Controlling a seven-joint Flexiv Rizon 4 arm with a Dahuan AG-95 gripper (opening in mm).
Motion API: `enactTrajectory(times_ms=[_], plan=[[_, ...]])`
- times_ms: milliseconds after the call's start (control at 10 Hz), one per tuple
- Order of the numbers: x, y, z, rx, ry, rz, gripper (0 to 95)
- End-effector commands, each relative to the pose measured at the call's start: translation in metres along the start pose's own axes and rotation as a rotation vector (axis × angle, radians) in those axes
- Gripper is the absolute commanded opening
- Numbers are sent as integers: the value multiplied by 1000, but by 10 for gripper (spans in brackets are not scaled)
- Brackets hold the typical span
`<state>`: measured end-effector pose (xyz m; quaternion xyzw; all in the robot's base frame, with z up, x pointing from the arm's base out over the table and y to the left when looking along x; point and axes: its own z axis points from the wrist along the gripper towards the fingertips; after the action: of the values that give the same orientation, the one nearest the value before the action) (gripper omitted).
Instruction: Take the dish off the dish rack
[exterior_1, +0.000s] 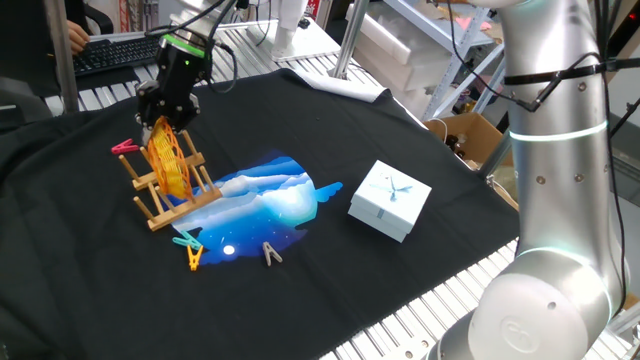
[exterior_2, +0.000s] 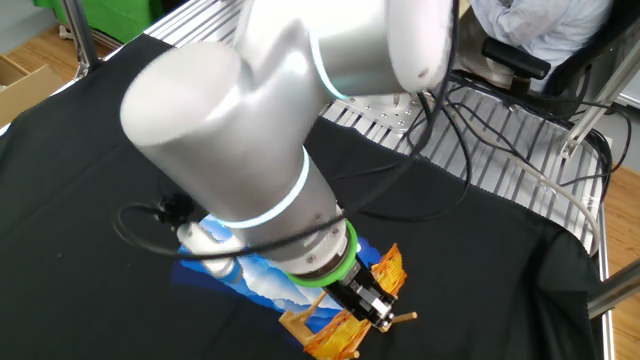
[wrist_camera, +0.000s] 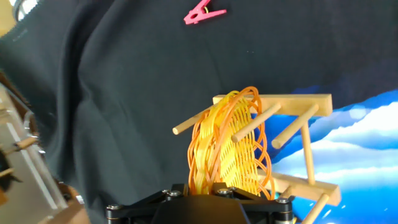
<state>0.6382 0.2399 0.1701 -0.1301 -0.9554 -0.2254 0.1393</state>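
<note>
The yellow-orange woven dish (exterior_1: 168, 160) stands on edge between the pegs of the light-wood dish rack (exterior_1: 186, 199) at the left of the black cloth. My gripper (exterior_1: 158, 124) is right on top of the dish. In the hand view the dish (wrist_camera: 227, 140) runs up between my fingers, and my gripper (wrist_camera: 200, 185) looks closed on its upper rim. The rack (wrist_camera: 311, 102) still holds the dish. In the other fixed view the gripper hides the middle of the dish (exterior_2: 388, 270) and part of the rack (exterior_2: 300, 322).
A blue-and-white mat (exterior_1: 270, 198) lies under and beside the rack. A white gift box (exterior_1: 390, 200) sits to its right. A pink clothes peg (exterior_1: 124, 147) lies behind the rack, and other pegs (exterior_1: 190, 250) lie in front of it. A cardboard box (exterior_1: 470, 135) stands off the table's right edge.
</note>
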Motion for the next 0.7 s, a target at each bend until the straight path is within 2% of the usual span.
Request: enactTrajectory(times_ms=[100,300,400,700], plan=[[2,4,-6,-34,7,24,0],[3,9,-11,-42,10,33,0],[2,13,-15,-56,14,44,0],[2,23,-25,-48,15,52,0]])
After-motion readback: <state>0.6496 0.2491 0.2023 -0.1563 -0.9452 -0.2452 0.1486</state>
